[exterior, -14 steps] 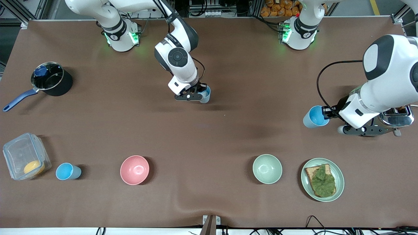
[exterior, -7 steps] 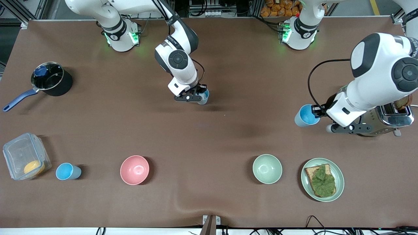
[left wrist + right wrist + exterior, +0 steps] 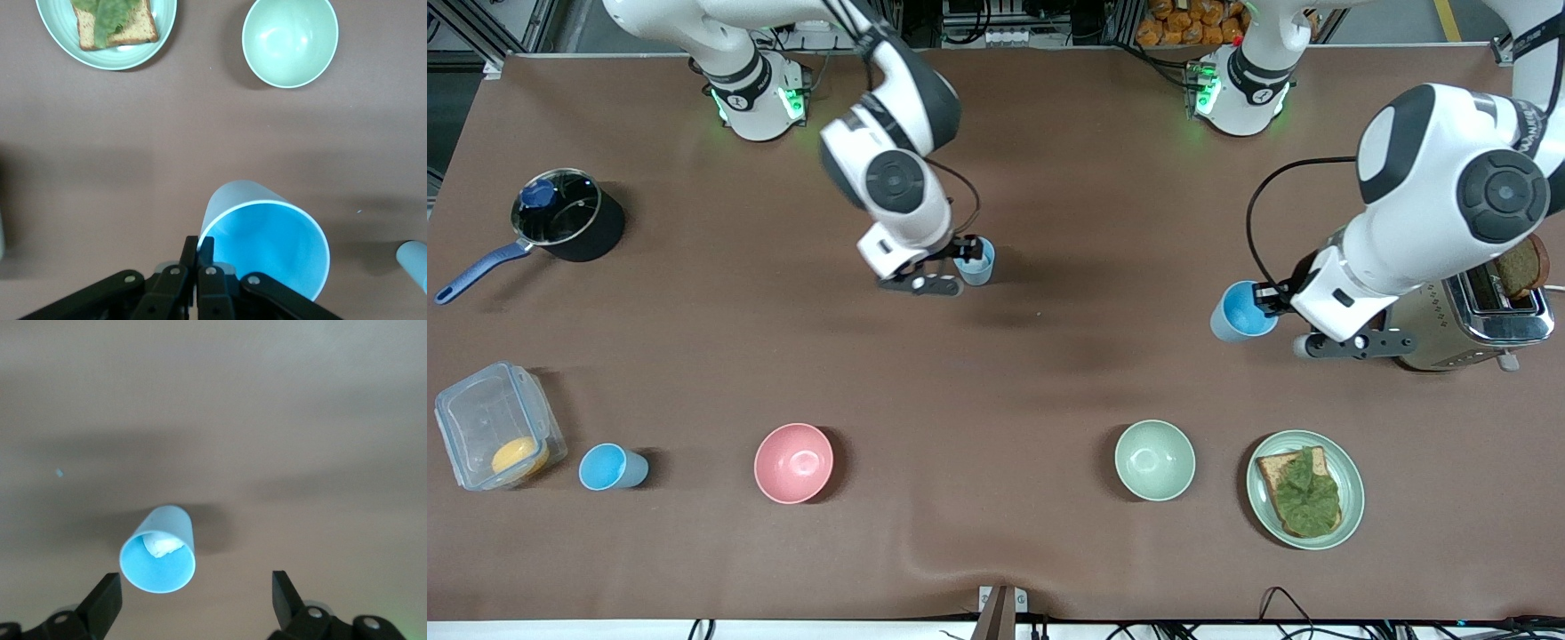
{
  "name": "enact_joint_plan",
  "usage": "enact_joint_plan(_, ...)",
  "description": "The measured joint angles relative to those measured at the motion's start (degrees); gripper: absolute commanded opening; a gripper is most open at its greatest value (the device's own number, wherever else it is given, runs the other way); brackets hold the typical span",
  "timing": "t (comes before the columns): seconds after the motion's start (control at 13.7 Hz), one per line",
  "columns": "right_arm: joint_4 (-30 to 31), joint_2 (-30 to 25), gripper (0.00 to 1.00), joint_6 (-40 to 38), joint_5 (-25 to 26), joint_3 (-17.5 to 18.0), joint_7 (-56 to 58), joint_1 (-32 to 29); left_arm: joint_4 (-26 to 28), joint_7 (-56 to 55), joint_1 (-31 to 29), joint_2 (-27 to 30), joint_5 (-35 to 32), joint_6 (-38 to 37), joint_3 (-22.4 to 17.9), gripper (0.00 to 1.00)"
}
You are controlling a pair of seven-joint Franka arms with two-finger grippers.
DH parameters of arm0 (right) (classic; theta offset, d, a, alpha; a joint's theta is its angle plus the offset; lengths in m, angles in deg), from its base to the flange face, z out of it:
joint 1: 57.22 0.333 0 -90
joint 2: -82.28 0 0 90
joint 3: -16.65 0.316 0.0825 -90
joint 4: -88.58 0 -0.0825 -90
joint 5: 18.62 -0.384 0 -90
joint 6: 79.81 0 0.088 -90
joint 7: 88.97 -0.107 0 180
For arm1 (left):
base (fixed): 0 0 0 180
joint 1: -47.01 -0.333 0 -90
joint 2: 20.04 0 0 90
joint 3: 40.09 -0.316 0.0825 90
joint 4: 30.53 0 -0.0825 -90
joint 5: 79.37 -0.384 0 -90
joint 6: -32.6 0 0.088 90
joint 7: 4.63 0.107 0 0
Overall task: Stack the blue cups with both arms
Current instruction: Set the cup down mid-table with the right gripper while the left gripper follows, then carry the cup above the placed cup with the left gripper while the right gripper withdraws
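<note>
My left gripper [image 3: 1267, 300] is shut on the rim of a light-blue cup [image 3: 1238, 312] and holds it tilted above the table, beside the toaster. In the left wrist view the fingers [image 3: 200, 245] pinch that cup's [image 3: 267, 243] rim. My right gripper [image 3: 959, 249] is open above a second blue cup [image 3: 975, 262] that stands upright on the table's middle. In the right wrist view this cup [image 3: 159, 552], with something white inside, sits between the spread fingers of the gripper [image 3: 195, 600], untouched. A third blue cup [image 3: 610, 468] stands beside the plastic container.
A pink bowl [image 3: 793, 462], a pale green bowl [image 3: 1154, 460] and a plate with toast [image 3: 1305, 489] lie nearer the front camera. A toaster [image 3: 1472, 316] stands at the left arm's end. A pot [image 3: 565, 213] and a plastic container [image 3: 494, 436] stand at the right arm's end.
My left arm has carried its cup toward the table's middle. My right arm has risen and drawn back a little from the cup, which now stands free.
</note>
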Motion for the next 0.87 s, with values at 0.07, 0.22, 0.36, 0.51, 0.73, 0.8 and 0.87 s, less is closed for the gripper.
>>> enact_joint_plan(0.07, -2.88, -0.53, 1.00, -2.67, 0.71, -0.08, 1.76, -2.07, 0.00, -1.62, 0.73, -0.08, 0.00, 0.00, 0.16, 0.00)
enact_joint_plan(0.22, -5.21, -1.84, 1.00, -4.40, 1.75, -0.21, 6.35, -5.71, 0.00, -4.99, 2.73, -0.29, 0.00, 0.00, 0.31, 0.00)
enact_joint_plan(0.36, -6.07, -3.38, 1.00, -6.30, 2.26, -0.36, 9.64, -9.79, -0.01, -8.55, 5.06, -0.44, 0.00, 0.00, 0.40, 0.00)
enact_joint_plan(0.51, -8.93, -4.61, 1.00, -12.34, 2.56, -0.51, 12.15, -15.22, -0.02, -12.16, 7.45, -0.48, 0.00, 0.01, 0.52, 0.00)
enact_joint_plan(0.73, -14.67, -6.09, 1.00, -19.89, 2.58, -0.65, 24.33, -24.57, -0.03, -17.71, 11.41, -0.59, 0.00, 0.07, 0.66, 0.00)
enact_joint_plan(0.8, -15.81, -6.91, 1.00, -20.85, 2.57, -0.73, 26.38, -26.29, -0.05, -19.26, 12.65, -0.65, 0.15, 0.11, 0.67, 0.00)
enact_joint_plan(0.87, -16.46, -8.17, 1.00, -21.88, 2.57, -0.74, 27.33, -27.48, -0.05, -20.80, 13.90, -0.72, 0.63, 0.30, 0.69, 0.00)
